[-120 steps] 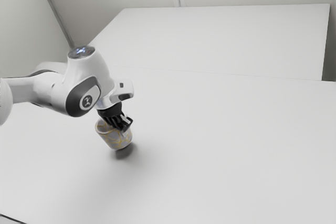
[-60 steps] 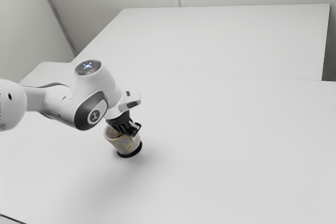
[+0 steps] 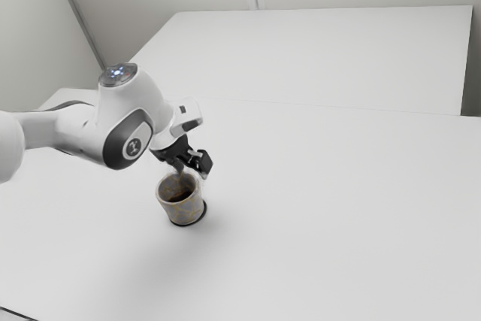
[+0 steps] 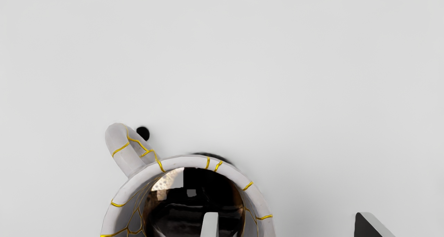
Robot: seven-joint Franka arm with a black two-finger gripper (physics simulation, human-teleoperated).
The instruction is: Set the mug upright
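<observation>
The gripper (image 3: pixel 192 169) is over the far side of the mug (image 3: pixel 181 204), which stands upright on the table in the exterior view. White with gold veins outside, the mug holds a dark surface inside. Seen from the wrist, the open gripper (image 4: pixel 287 218) has one fingertip over the mug's opening and the other beyond its rim, with the rim between them and a gap around it. The handle of the mug (image 4: pixel 119 150) sticks out away from the fingers. The lower part of its body is hidden in the wrist view.
The white table (image 3: pixel 323 216) extends widely toward the exterior view's right, with another white surface (image 3: pixel 323 54) behind it. A dark line (image 3: pixel 16 313) crosses the exterior view's lower left corner.
The mug has gone from tilted to upright, shifting slightly toward the exterior view's right. My hand first went lower with it, then rose, and the fingers came off the mug as they opened.
</observation>
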